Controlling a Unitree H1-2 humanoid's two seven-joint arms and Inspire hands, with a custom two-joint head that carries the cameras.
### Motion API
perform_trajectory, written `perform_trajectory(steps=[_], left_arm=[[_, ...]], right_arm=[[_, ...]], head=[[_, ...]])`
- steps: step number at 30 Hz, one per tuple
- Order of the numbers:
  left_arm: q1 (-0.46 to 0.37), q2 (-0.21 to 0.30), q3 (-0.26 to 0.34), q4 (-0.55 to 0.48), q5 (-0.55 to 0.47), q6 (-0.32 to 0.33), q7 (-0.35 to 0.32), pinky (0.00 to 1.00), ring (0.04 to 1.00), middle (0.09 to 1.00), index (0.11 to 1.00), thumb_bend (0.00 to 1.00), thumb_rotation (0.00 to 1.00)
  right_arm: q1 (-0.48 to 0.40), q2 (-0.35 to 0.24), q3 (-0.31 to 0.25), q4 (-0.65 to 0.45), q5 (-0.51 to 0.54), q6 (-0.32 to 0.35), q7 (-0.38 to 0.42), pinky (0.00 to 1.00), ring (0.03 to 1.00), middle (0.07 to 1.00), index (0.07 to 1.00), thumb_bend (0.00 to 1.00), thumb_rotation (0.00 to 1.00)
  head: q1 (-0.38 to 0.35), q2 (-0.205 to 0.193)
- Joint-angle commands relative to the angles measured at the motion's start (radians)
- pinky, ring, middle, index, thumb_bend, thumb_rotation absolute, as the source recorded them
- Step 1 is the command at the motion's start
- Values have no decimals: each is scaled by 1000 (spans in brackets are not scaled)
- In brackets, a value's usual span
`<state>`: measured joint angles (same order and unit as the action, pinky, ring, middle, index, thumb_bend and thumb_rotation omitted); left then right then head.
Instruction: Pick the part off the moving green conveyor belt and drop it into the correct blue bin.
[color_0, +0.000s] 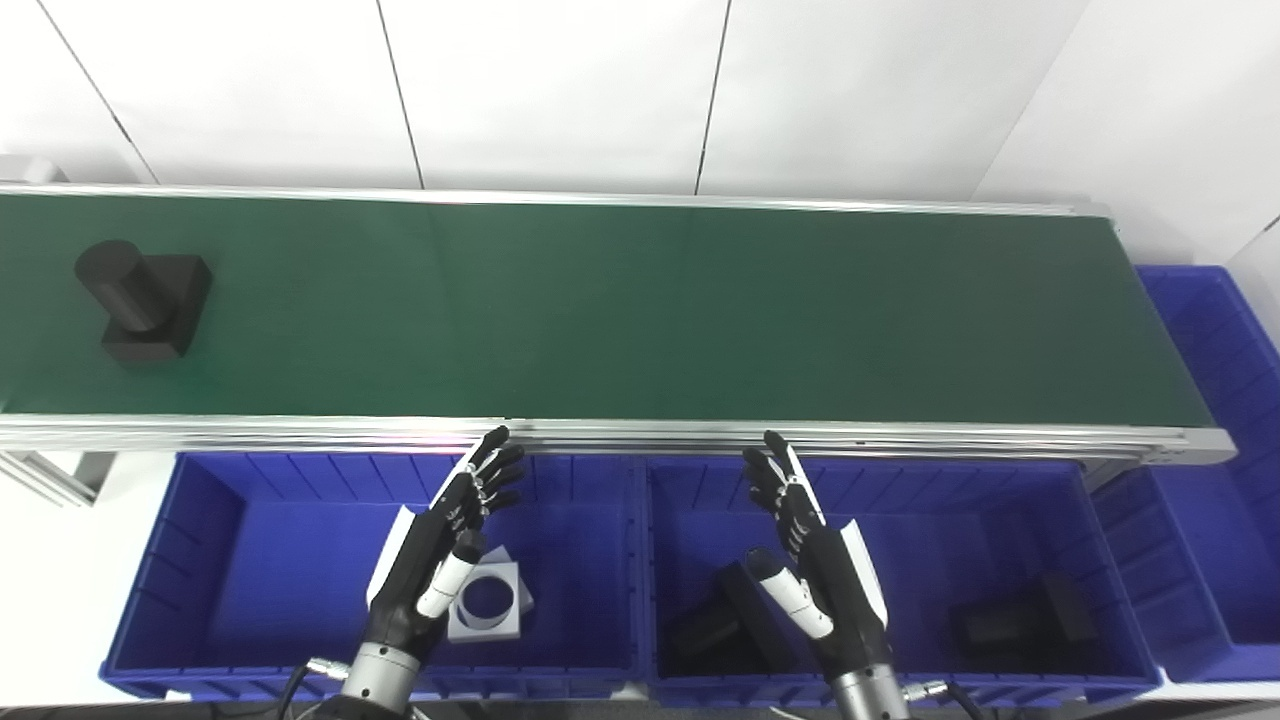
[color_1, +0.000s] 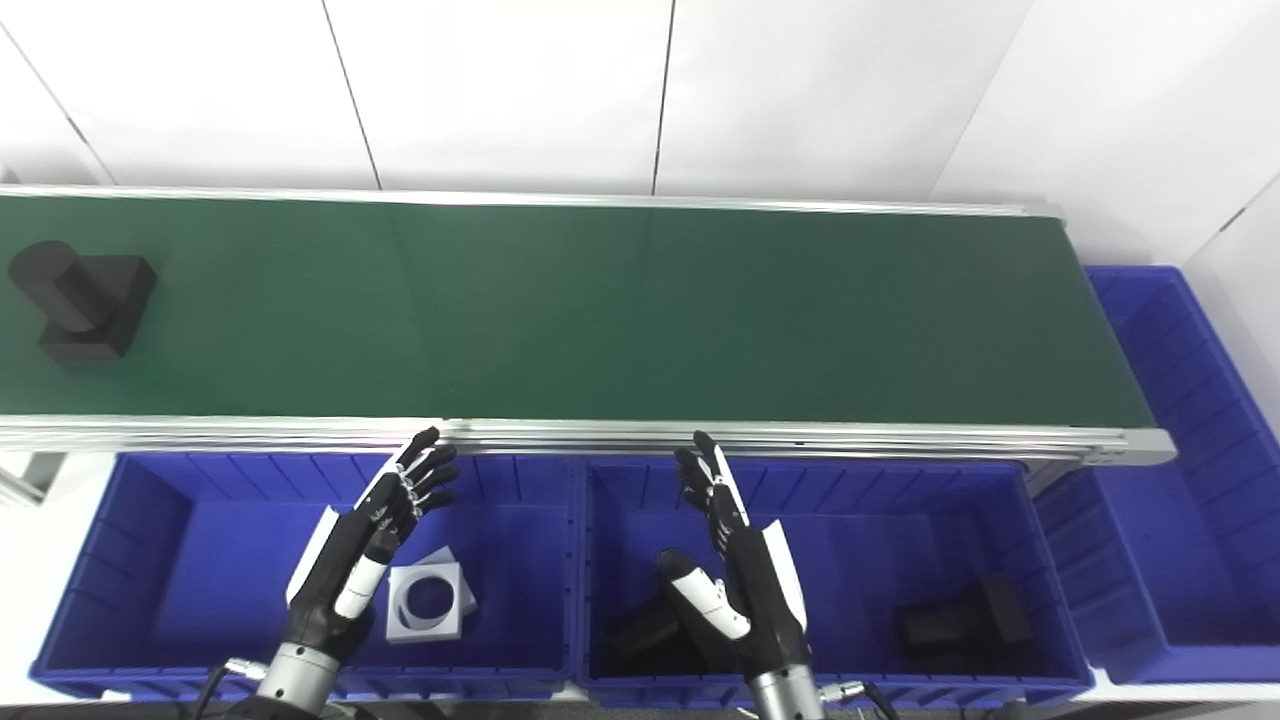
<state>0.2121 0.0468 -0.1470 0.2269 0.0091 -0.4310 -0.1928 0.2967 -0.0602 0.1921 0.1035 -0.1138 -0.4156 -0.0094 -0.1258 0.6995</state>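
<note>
The black part (color_0: 140, 298), a square base with a thick round post standing on it, is sitting at the far left end of the green conveyor belt (color_0: 640, 310), out at about nine o'clock in the scene. It is lying well apart from both hands, up and off toward ten o'clock from the left hand (color_0: 440, 550).

That left hand is hovering with its fingers spread and holding nothing, over the left blue bin (color_0: 200, 530), its fingertips reaching toward the belt's near aluminium rail (color_0: 620, 433). The right hand (color_0: 815, 555) is likewise hanging with fingers apart and empty, over the middle blue bin (color_0: 1050, 510), at about five o'clock from the belt's centre.

Under the left hand, white square pieces with round holes (color_0: 487, 600) are lying on the floor of the left bin. In the middle bin, dark parts are resting: one (color_0: 720, 630) just beside the right wrist and another (color_0: 1015, 620) toward the bin's right end; their shapes are hard to make out against the shadow, though they are looking much like the black part on the belt. A third blue bin (color_0: 1215, 400) is standing past the belt's right end, at three o'clock.

White wall panels (color_0: 560, 90) with thin dark seams are running behind the belt at twelve o'clock.
</note>
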Motion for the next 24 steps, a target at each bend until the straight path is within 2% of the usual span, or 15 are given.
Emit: perform_trajectory(steps=[1, 6, 24], left_arm=[[-5, -2, -9, -26, 6, -39, 16, 822, 867, 898, 927, 819, 902], [-8, 4, -17, -24, 6, -39, 21, 827, 870, 901, 932, 778, 889], [-14, 13, -35, -14, 15, -39, 54, 818, 862, 897, 927, 762, 858]], right_arm=[[-4, 6, 0, -24, -3, -53, -7, 898, 929, 928, 1000, 737, 813], [-5, 5, 0, -22, -4, -52, -8, 887, 923, 927, 1000, 740, 814], [-8, 7, -2, -14, -7, -53, -8, 874, 916, 928, 1000, 714, 803]], head=[[3, 1], [3, 1], [6, -13]])
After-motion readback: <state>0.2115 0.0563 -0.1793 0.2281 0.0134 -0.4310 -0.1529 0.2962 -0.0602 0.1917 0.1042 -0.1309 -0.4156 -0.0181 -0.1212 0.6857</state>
